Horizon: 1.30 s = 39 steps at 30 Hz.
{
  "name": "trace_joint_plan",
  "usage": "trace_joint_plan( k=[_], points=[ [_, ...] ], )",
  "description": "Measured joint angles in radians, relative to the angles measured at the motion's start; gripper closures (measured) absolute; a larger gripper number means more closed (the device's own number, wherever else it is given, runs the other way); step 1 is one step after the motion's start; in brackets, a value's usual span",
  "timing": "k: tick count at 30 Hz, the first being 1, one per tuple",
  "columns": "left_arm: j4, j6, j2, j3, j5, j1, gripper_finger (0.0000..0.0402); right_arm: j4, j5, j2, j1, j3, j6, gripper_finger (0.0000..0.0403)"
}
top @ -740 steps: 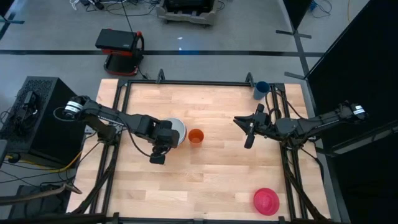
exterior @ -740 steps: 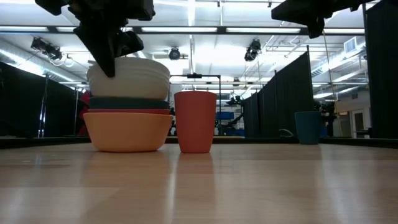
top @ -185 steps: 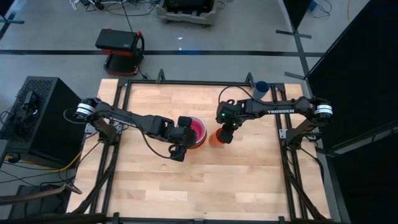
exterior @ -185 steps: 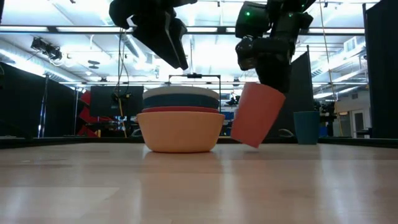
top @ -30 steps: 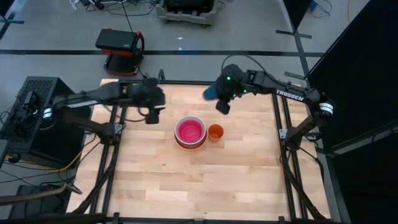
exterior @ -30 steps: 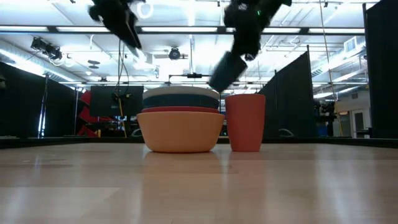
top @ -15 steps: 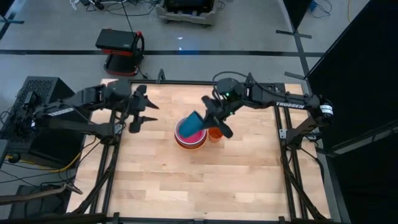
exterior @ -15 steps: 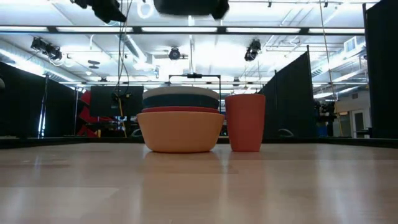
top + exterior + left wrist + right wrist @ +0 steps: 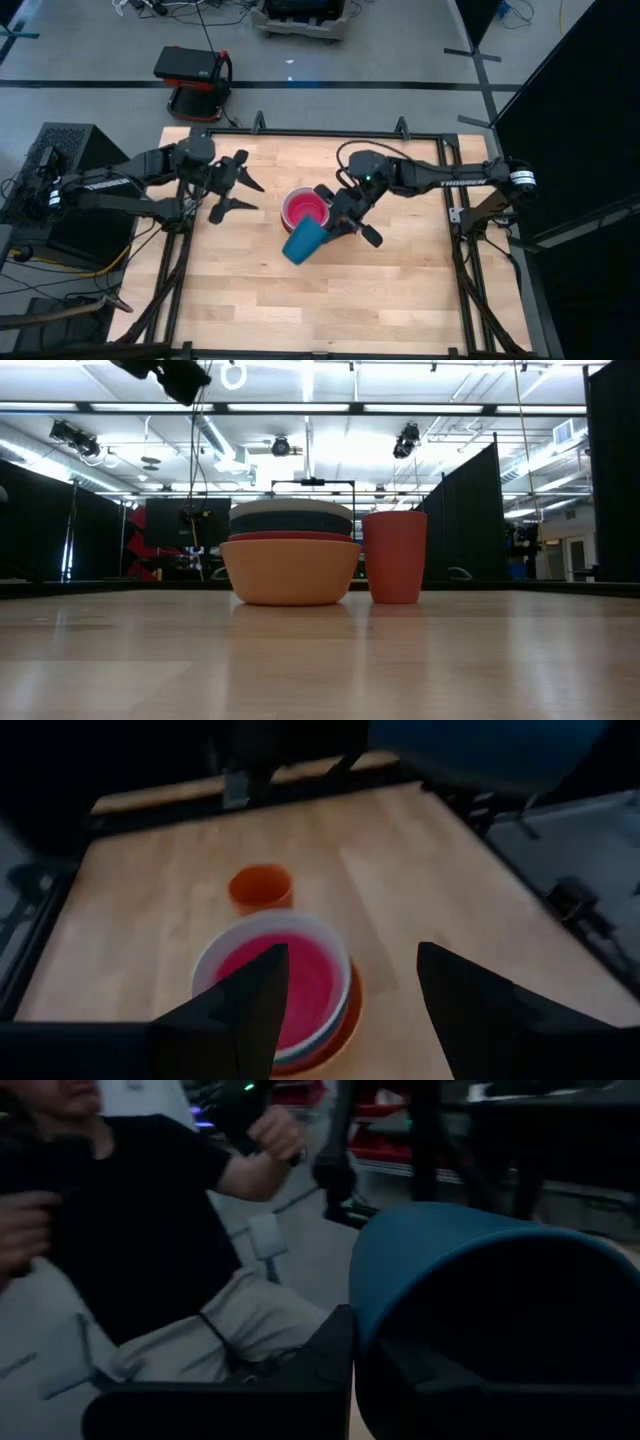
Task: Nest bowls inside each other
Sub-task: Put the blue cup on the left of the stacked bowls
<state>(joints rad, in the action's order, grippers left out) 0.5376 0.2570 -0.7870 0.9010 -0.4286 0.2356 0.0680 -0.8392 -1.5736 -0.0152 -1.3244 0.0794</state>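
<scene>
The bowls (image 9: 303, 208) stand nested in one stack at the table's middle, the magenta one uppermost. From the side the stack (image 9: 290, 565) shows orange at the bottom, then red, teal and white. My right gripper (image 9: 337, 222) hovers just right of the stack, shut on a dark-blue cup (image 9: 303, 242) that lies tilted in the air near the stack's near side. My left gripper (image 9: 245, 192) hangs open to the left of the stack, high above the table, and touches nothing. In its wrist view the stack (image 9: 275, 982) lies beyond the spread fingers. My right gripper holds the dark-blue cup by its rim (image 9: 358, 1308), one finger (image 9: 325, 1365) outside the wall and the other inside the mouth. The fingers come nearly level from the table's right. The cup is lifted clear, lying on its side with its bottom (image 9: 295, 250) toward the near left.
A small orange cup (image 9: 395, 557) stands upright right of the stack; in the high view my right gripper covers it. Black frame rails (image 9: 300, 132) border the table. Bare wood (image 9: 320, 310) lies on the near side. A seated person (image 9: 130, 1230) shows beyond the table.
My right gripper has carried the dark-blue cup from the far edge toward the near side, passing over the stack, and has rolled and tipped, so the cup now lies on its side. My left gripper has drawn back slightly and tipped up toward level, opening partway.
</scene>
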Motion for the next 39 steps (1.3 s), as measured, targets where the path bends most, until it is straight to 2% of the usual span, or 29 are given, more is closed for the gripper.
trace_joint_plan(
  k=[3, 7, 10, 13, 17, 33, 39],
  points=[
    [-0.043, -0.002, 0.002, -0.020, -0.051, 0.000, 0.0193, -0.082, -0.043, 0.000, 0.018, 0.044, -0.008, 0.0403],
    [-0.067, -0.002, -0.004, -0.025, -0.096, 0.000, 0.0193, -0.278, -0.130, 0.000, 0.021, 0.131, -0.047, 0.0403],
    [-0.101, -0.005, -0.023, -0.025, -0.170, -0.004, 0.0193, -0.379, -0.155, 0.000, 0.021, 0.176, -0.076, 0.0403],
    [-0.160, -0.007, -0.051, -0.025, -0.214, -0.026, 0.0199, -0.401, -0.152, 0.000, 0.021, 0.202, -0.077, 0.0403],
    [-0.225, -0.006, -0.113, -0.025, -0.220, -0.057, 0.0208, -0.401, -0.117, -0.029, 0.020, 0.205, -0.081, 0.0403],
    [-0.324, 0.011, -0.331, -0.025, -0.287, -0.081, 0.0216, -0.435, -0.137, -0.218, 0.005, 0.206, -0.180, 0.0403],
    [-0.370, 0.027, -0.372, -0.025, -0.304, -0.095, 0.0204, -0.495, -0.162, -0.223, 0.003, 0.205, -0.234, 0.0403]
  ],
)
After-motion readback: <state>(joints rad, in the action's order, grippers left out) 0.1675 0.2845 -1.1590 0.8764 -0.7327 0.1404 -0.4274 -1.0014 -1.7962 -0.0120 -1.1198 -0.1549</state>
